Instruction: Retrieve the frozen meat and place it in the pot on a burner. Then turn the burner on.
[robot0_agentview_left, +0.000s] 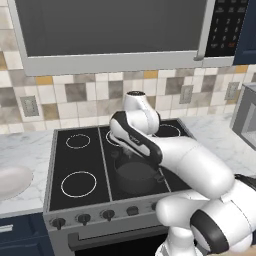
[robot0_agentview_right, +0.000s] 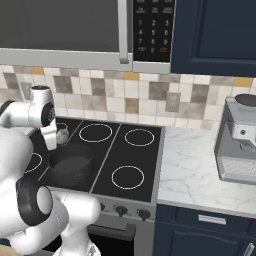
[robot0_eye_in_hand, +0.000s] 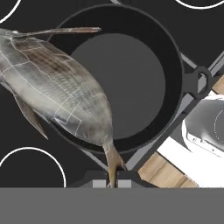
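Silvery-grey frozen meat (robot0_eye_in_hand: 57, 87) hangs by its tail, pinched in the closed end effector (robot0_eye_in_hand: 113, 181), above the pot (robot0_eye_in_hand: 127, 83).

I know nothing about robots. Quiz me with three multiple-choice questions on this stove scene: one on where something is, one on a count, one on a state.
1. Where is the frozen meat?
A. Held above the pot
B. On the marble counter
C. Inside the microwave

2. How many white burner rings show beside the pot in the right base view?
A. One
B. Three
C. Six

3. How do the fingers stand?
A. Wide open, empty
B. Shut on the meat's tail
C. Gripping a pot handle

Answers:
1 A: the hand view shows it hanging over the pot's rim.
2 B: three full rings lie to the pot's right.
3 B: the tail ends pinched between the tips.
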